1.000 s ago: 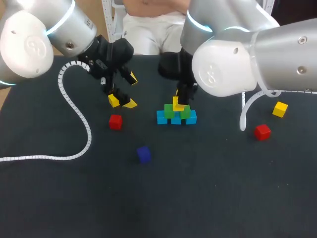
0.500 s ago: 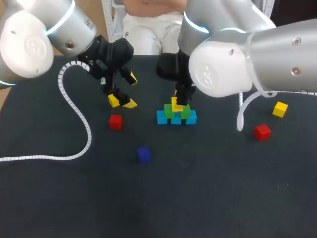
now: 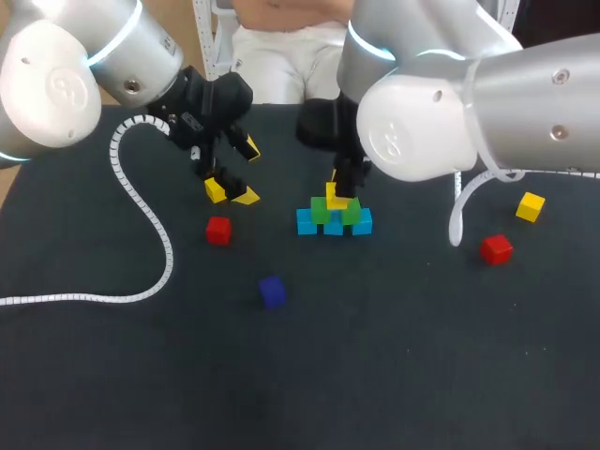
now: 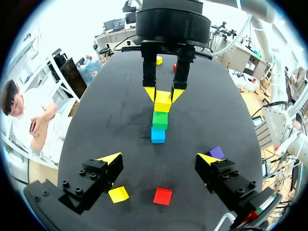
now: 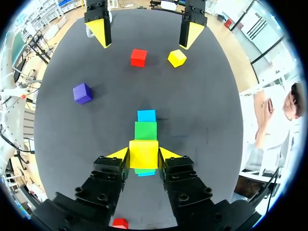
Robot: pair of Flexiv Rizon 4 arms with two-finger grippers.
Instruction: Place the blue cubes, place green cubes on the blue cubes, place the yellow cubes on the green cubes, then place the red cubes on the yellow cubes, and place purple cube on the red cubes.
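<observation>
right gripper (image 5: 144, 155) was clamped on yellow cube (image 4: 162, 101) atop green cubes (image 3: 330, 212), which sat on blue cubes (image 3: 307, 222) | left gripper (image 4: 160, 159) stood with fingers apart near second yellow cube (image 4: 118, 194) and red cube (image 4: 162, 196) | purple cube (image 3: 272, 291) lay apart from the stack

There are three blue cubes (image 3: 306, 222) (image 3: 334, 229) (image 3: 363, 222) on the tabletop (image 3: 394, 356). There are two green cubes (image 3: 321, 210) (image 3: 351, 213). There are three yellow cubes (image 3: 335, 200) (image 3: 216, 190) (image 3: 531, 206). There are two red cubes (image 3: 218, 230) (image 3: 496, 248). There is just one purple cube (image 3: 272, 291). That makes eleven cubes in all. There are two robot arms, the left arm (image 3: 56, 84) and the right arm (image 3: 469, 103), and two hands, the left hand (image 3: 249, 172) and the right hand (image 3: 337, 192). There are two white curly cords (image 3: 141, 202) (image 3: 459, 220) too.
</observation>
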